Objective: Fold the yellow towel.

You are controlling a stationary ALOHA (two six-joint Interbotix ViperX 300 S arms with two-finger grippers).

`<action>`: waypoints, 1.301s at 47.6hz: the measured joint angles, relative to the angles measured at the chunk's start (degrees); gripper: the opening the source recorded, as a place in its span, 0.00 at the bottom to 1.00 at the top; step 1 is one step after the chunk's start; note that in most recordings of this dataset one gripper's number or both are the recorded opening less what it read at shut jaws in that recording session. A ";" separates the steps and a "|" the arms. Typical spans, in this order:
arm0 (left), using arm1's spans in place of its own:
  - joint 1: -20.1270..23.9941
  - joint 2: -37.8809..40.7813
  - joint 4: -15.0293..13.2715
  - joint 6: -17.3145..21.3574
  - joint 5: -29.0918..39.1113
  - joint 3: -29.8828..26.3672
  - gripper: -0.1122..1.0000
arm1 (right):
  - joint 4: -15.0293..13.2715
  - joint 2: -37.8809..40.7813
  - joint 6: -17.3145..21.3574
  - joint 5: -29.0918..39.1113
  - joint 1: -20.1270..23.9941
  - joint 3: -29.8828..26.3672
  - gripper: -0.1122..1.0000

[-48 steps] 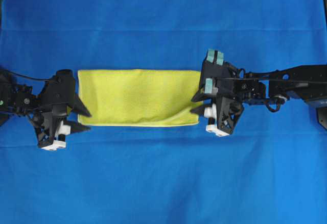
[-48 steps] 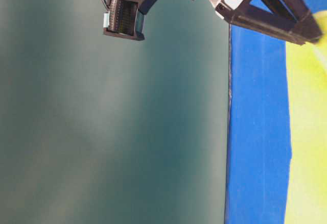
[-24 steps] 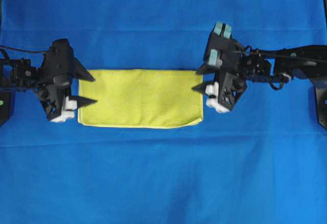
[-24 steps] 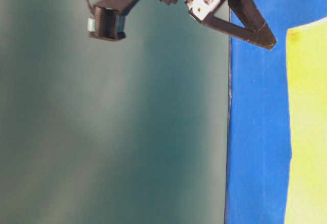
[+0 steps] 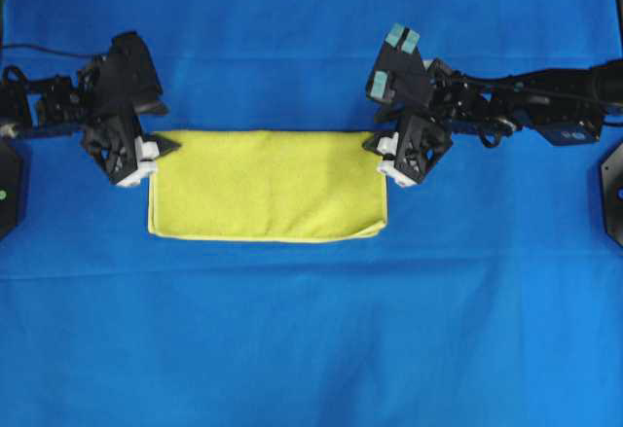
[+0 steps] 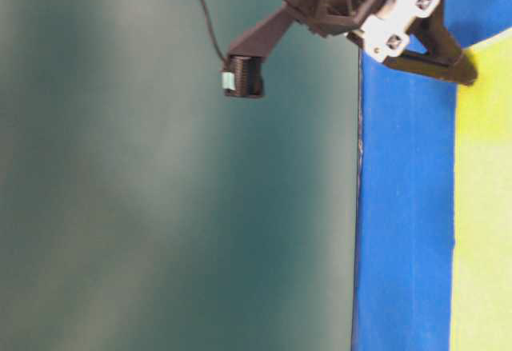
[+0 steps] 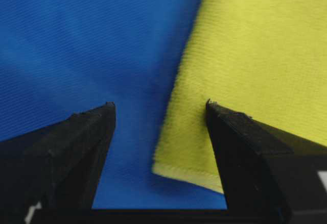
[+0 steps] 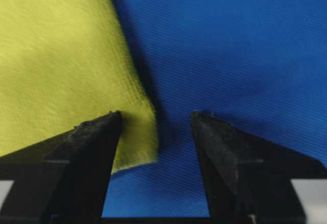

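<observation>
Two pincers stand wide open, gripping nothing: the left pincer (image 5: 161, 127) at the towel's ten o'clock corner, the right pincer (image 5: 372, 127) at its two o'clock corner. Folded in half, the yellow towel (image 5: 267, 186) lies flat at the middle of the blue cloth (image 5: 311, 339).

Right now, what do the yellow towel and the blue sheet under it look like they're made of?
The yellow towel: soft, matte, fuzzy pile, likely microfibre; the left wrist view shows fine ribbed nap and a paler stitched hem. The blue cloth: thin, smooth woven fabric, matte; the wrist views show a fine diagonal weave. The exact fibre can't be told.
</observation>
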 measured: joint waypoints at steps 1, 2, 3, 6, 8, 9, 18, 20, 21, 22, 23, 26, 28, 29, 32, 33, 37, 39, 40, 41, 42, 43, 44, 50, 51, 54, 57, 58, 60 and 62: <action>0.09 0.09 0.09 -0.09 -0.09 -0.09 0.67 | 0.00 0.18 -0.09 -0.18 0.09 0.00 0.62; 0.18 0.18 0.00 0.00 -0.18 0.00 0.66 | 0.00 0.35 -0.09 -0.26 0.09 0.00 0.62; 0.26 0.26 0.00 0.00 -0.26 -0.09 0.65 | 0.00 0.44 -0.18 -0.35 0.09 0.00 0.62; 0.26 0.53 0.00 0.00 -0.18 -0.09 0.59 | 0.00 0.53 -0.09 -0.53 0.00 -0.09 0.62; 0.26 0.62 0.00 0.00 -0.09 -0.09 0.54 | 0.00 0.53 0.00 -0.62 0.00 -0.18 0.62; 0.26 0.62 0.00 0.00 0.00 -0.09 0.50 | 0.09 0.53 0.00 -0.62 0.09 -0.09 0.62; 0.26 0.62 0.00 -0.09 3.08 -0.26 0.19 | 0.09 0.53 0.00 -0.44 0.44 -0.18 0.36; 0.26 0.70 0.00 -0.09 3.69 -0.44 0.13 | 0.00 0.62 -0.26 -0.35 0.88 -0.18 0.24; 0.18 0.70 0.00 -0.09 3.96 -0.44 0.12 | 0.00 0.62 -0.26 -0.35 1.14 -0.18 0.19; 0.26 0.70 0.00 -0.09 4.39 -0.53 0.12 | 0.09 0.62 -0.26 -0.35 1.32 -0.18 0.15; 0.26 0.70 0.00 -0.09 4.57 -0.62 0.12 | 0.09 0.53 -0.26 -0.35 1.76 -0.18 0.12; 0.26 0.70 0.00 -0.09 4.83 -0.79 0.12 | 0.09 0.53 -0.35 -0.26 2.11 -0.18 0.12; 0.09 0.70 0.00 -0.09 4.92 -0.88 0.12 | 0.00 0.62 0.00 -0.26 2.11 -0.18 0.12; 0.09 0.70 0.00 0.00 5.01 -0.88 0.12 | 0.09 0.62 0.26 -0.26 2.02 -0.18 0.12; -0.18 0.70 0.00 0.00 5.27 -1.14 0.12 | 0.09 0.53 0.35 -0.18 1.93 -0.18 0.12; -0.26 0.62 0.00 0.09 5.54 -1.23 0.12 | 0.00 0.53 0.35 -0.18 2.02 -0.18 0.12; -0.53 0.18 0.00 -0.09 7.21 -1.85 0.12 | 0.09 -0.18 0.44 0.35 2.02 -0.18 0.12; -0.88 -0.44 0.00 -0.09 8.44 -2.29 0.12 | 0.00 -0.97 0.44 0.88 2.02 -0.18 0.12; -1.05 -0.88 0.00 -0.35 9.40 -2.72 0.12 | 0.00 -1.41 0.44 1.23 2.02 -0.18 0.12; -1.23 -1.49 0.00 -0.53 10.46 -3.08 0.12 | 0.09 -2.02 0.35 1.58 2.02 -0.18 0.12; -1.58 -2.11 0.00 -0.79 11.34 -3.52 0.12 | 0.00 -2.72 0.35 2.02 2.11 -0.09 0.12; -1.76 -2.72 0.00 -0.97 12.39 -3.96 0.12 | 0.00 -3.34 0.35 2.46 2.11 -0.09 0.12; -2.20 -3.69 0.00 -1.05 13.54 -4.57 0.12 | 0.00 -4.22 0.35 3.08 2.11 -0.09 0.12; -5.10 -9.05 0.00 -1.93 19.86 -8.17 0.12 | 0.09 -8.96 0.35 6.42 2.11 -0.18 0.12; -5.80 -9.93 0.00 -2.20 20.83 -8.70 0.12 | 0.00 -9.67 0.35 6.94 2.11 -0.18 0.12; -7.56 -12.39 0.09 -3.08 23.03 -9.93 0.12 | 0.00 -12.39 0.26 8.61 2.11 -0.26 0.12; -9.67 -14.94 0.09 -3.96 24.87 -10.99 0.12 | -0.18 -14.85 0.26 10.02 2.11 -0.26 0.12; -10.28 -15.73 0.09 -4.13 25.22 -11.34 0.12 | -0.35 -15.91 0.26 10.63 2.11 -0.26 0.12; -11.51 -17.40 0.00 -4.48 25.75 -11.87 0.12 | -0.70 -17.58 0.26 11.51 2.11 -0.35 0.12; -12.74 -18.90 0.09 -4.48 25.93 -12.22 0.12 | -1.14 -19.42 0.26 12.22 2.02 -0.26 0.12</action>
